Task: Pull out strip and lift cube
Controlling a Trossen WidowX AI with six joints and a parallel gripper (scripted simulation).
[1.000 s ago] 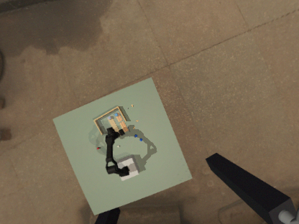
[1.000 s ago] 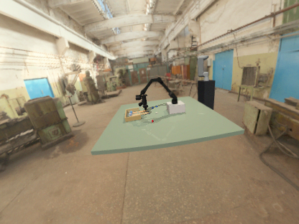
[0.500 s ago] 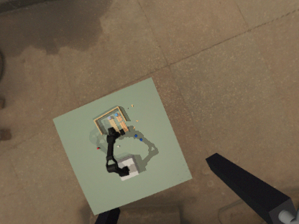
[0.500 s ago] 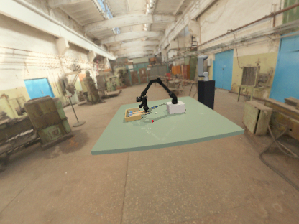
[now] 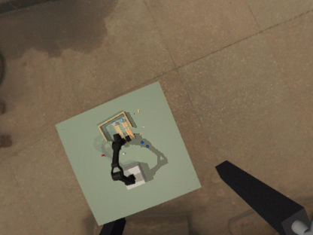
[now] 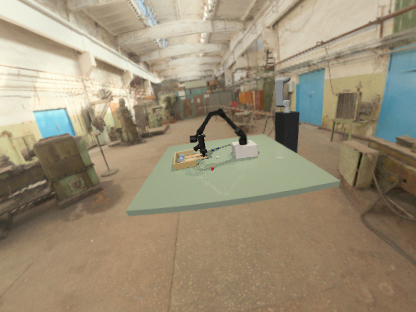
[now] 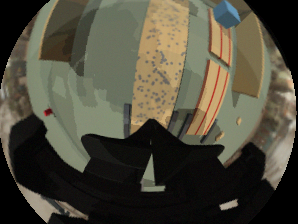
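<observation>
The speckled strip [image 5: 118, 130] [image 7: 159, 60] lies in the open-fronted tray and shows no break in the wrist view. The labelled cube [image 5: 114, 123], pale grey, sits at its far end; it is outside the wrist view. The red-striped strip [image 5: 129, 132] [image 7: 212, 95] lies to the right, in two pieces with a gap; a blue cube [image 5: 122, 120] [image 7: 226, 14] is at its far end. My gripper [image 6: 204, 154] [image 7: 151, 121] is shut and empty, over the near end of the speckled strip, hiding part of it. Whether it touches the strip I cannot tell.
Wooden tray walls [image 5: 111, 120] [image 7: 249, 60] stand around the back and sides. Short dark guides [image 7: 127, 120] flank the strips' near ends. A red bit [image 5: 103, 155] [image 7: 48, 112], blue bits [image 5: 147, 146] and tan bits [image 7: 239, 120] lie outside on the green table [image 5: 173, 166].
</observation>
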